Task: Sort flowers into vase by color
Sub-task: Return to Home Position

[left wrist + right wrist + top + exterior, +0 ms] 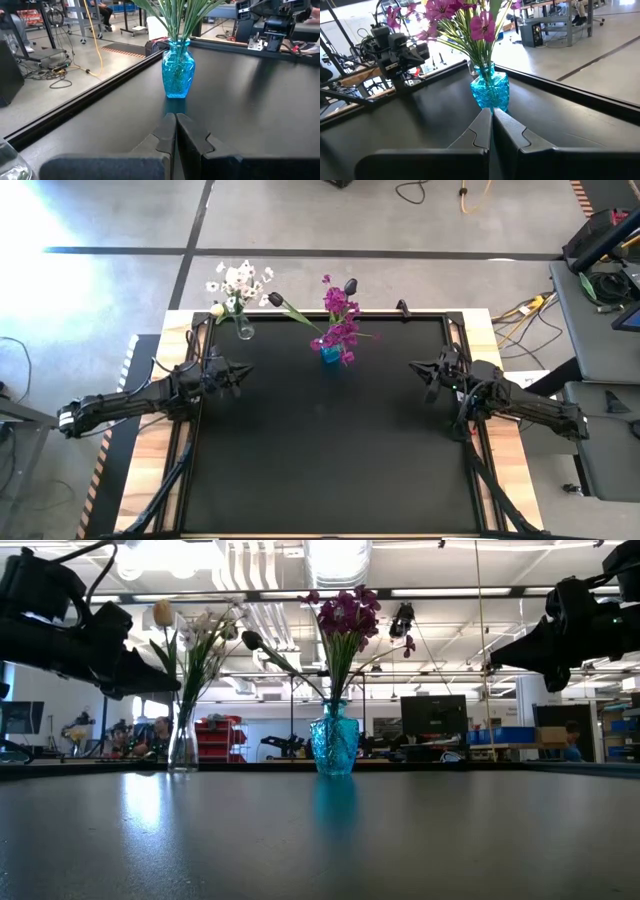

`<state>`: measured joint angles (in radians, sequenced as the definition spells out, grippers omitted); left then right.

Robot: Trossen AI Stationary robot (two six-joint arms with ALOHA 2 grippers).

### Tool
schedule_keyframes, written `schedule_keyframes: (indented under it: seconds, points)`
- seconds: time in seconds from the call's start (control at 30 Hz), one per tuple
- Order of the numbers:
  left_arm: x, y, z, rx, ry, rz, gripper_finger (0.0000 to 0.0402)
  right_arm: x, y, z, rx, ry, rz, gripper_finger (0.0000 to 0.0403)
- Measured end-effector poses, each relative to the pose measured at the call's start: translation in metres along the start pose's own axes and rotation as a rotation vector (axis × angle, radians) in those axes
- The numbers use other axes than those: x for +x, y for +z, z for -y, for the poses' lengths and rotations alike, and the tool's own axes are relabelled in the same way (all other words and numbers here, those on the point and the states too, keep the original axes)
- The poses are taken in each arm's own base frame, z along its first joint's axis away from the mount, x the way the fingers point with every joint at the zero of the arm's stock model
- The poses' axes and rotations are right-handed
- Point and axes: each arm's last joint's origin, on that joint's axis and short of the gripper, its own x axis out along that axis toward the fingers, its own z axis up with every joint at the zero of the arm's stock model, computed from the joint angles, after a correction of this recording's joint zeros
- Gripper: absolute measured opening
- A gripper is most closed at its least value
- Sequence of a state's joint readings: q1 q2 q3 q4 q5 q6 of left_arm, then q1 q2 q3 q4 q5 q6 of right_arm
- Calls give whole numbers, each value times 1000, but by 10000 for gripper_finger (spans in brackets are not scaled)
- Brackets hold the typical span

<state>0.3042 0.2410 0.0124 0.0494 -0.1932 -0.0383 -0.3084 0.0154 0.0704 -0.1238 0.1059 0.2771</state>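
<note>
A blue glass vase [330, 354] stands near the table's far edge, a little right of the middle; magenta sprays [340, 320] and dark tulip buds [275, 299] stick up out of it. A clear glass vase [244, 330] at the far left holds white blossoms [240, 280] and a cream tulip bud [217, 310]. My left gripper [240, 370] hovers shut above the mat, near the clear vase. My right gripper [418, 366] hovers shut to the right of the blue vase [490, 90]. Both point toward the blue vase [177, 74].
The black mat [330, 450] has free room between the arms and toward the near edge. A raised black rail [400, 312] runs along the far edge behind the vases. Wooden table borders [150, 480] flank the mat.
</note>
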Motion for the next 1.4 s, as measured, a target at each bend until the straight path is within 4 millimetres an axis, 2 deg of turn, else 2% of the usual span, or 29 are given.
schedule_keyframes:
  seconds: [1.4]
  points:
    - [1, -1, 0, 3, 1, -14, 0, 0, 0, 0, 0, 0, 1, 9]
